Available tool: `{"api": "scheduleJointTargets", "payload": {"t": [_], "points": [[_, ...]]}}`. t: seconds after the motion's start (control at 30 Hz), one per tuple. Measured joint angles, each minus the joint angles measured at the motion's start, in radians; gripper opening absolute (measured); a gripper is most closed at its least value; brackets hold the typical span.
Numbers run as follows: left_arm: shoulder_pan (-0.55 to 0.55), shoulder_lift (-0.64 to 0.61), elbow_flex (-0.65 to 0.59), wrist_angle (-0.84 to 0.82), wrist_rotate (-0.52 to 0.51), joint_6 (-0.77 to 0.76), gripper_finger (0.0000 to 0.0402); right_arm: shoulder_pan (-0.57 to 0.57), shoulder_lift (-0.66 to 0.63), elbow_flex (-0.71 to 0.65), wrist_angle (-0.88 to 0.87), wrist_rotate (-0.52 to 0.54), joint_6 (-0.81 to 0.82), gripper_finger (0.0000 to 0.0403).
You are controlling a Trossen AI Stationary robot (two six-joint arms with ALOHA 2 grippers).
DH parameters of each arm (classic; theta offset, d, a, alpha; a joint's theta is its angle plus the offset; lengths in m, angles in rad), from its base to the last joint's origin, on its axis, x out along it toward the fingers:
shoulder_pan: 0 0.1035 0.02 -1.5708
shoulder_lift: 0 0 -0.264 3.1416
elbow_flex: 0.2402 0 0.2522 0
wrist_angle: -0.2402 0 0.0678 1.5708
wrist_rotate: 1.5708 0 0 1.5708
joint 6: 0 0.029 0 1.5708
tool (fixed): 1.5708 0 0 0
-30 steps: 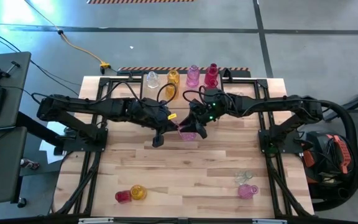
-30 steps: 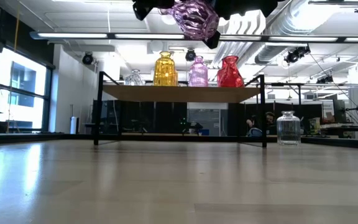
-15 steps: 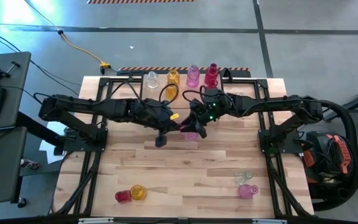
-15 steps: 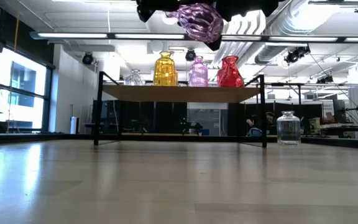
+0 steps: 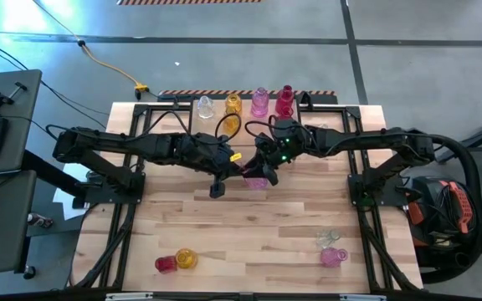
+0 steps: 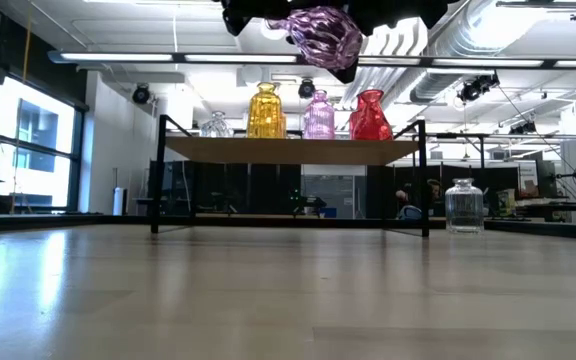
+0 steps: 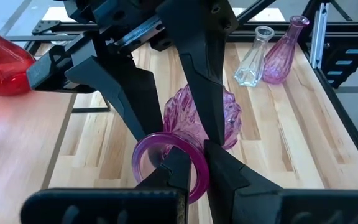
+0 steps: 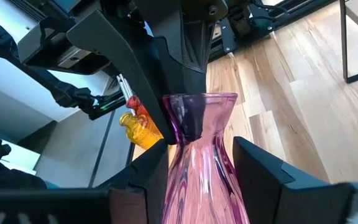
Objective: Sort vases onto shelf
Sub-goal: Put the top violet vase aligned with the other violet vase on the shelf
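A pink ribbed vase (image 7: 204,118) hangs high over the middle of the table, tilted, between my two grippers. My left gripper (image 7: 197,158), coming from the table's left (image 5: 222,178), is shut on its mouth. My right gripper (image 8: 201,165), coming from the right (image 5: 262,174), closes around its neck. At the far edge the shelf (image 6: 288,150) carries a clear vase (image 6: 214,124), an amber vase (image 6: 266,112), a pink vase (image 6: 318,115) and a red vase (image 6: 370,116), all upright on their bases. My left gripper pinches the rim of the vase's mouth (image 7: 143,163), one finger inside the opening and one outside. It comes slanting down from the table's left. My right gripper has the vase's neck (image 8: 197,146) just behind the rim between its two fingers (image 8: 151,165). Those fingers lie along the vase. The vase is lifted clear of the table.
A red vase (image 5: 166,264) and an amber vase (image 5: 187,258) lie near the front left. A clear vase (image 5: 328,238) and a pink vase (image 5: 333,256) lie near the front right. A clear jar (image 6: 463,205) stands on the table beside the shelf's right leg.
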Motion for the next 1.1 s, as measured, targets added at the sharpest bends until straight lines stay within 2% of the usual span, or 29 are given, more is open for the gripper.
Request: {"api": "scheduleJointTargets", "payload": {"t": [0.3,0.67,0.8,1.1], "points": [[0.000,0.000,0.000,0.000,0.001,0.002,0.0017,0.000,0.000,0.002,-0.014,-0.004,-0.005,0.0093],[0.001,-0.001,0.000,0.001,-0.019,0.004,0.0045,0.000,0.001,0.000,-0.013,0.002,0.012,0.0085],[0.006,-0.010,0.011,0.058,-0.051,0.026,0.0052,0.004,0.010,-0.008,-0.051,0.005,0.010,0.0082],[0.032,-0.006,0.007,0.056,-0.026,0.027,0.0014,0.002,0.006,-0.005,-0.056,0.074,0.006,0.0071]]}}
